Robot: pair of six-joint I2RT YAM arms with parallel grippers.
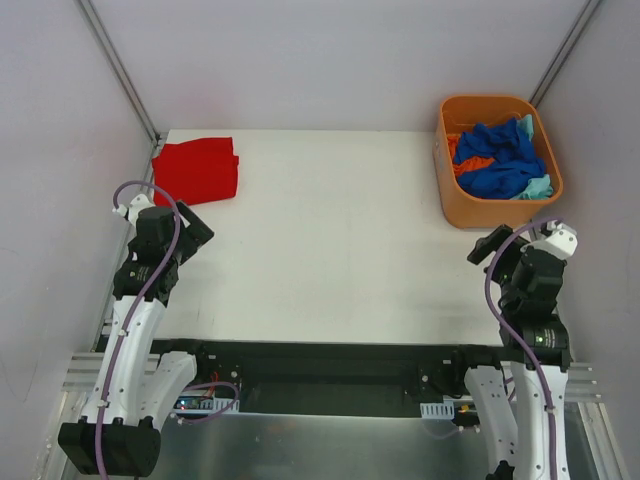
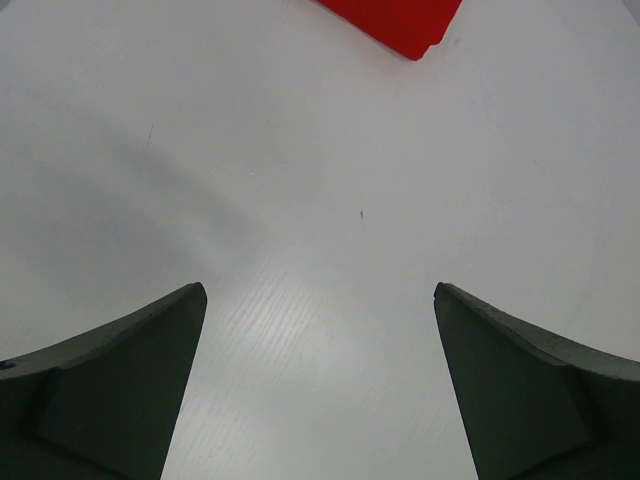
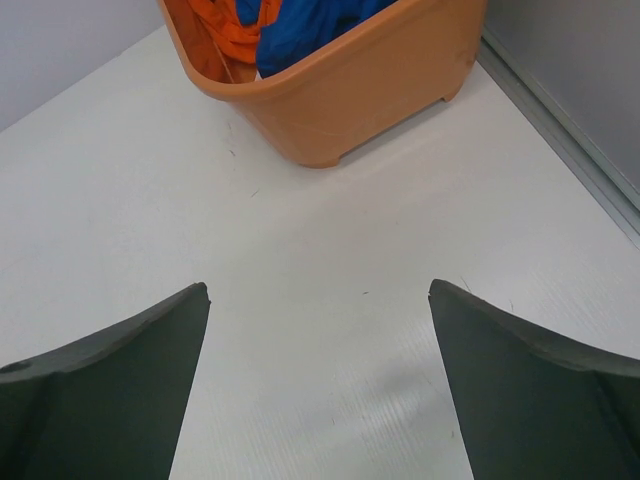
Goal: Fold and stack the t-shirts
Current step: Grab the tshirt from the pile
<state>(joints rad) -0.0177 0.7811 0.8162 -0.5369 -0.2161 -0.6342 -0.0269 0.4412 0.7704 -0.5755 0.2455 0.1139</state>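
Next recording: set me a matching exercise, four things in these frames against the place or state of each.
Things:
1. red t-shirt
2. blue t-shirt
3. orange tub
4. left end effector

Places or states:
A. far right corner of the table
B. far left corner of the table
C. open, above the tabletop
D. crumpled inside the tub

Pairs: 1-B, 2-D, 3-A, 4-C
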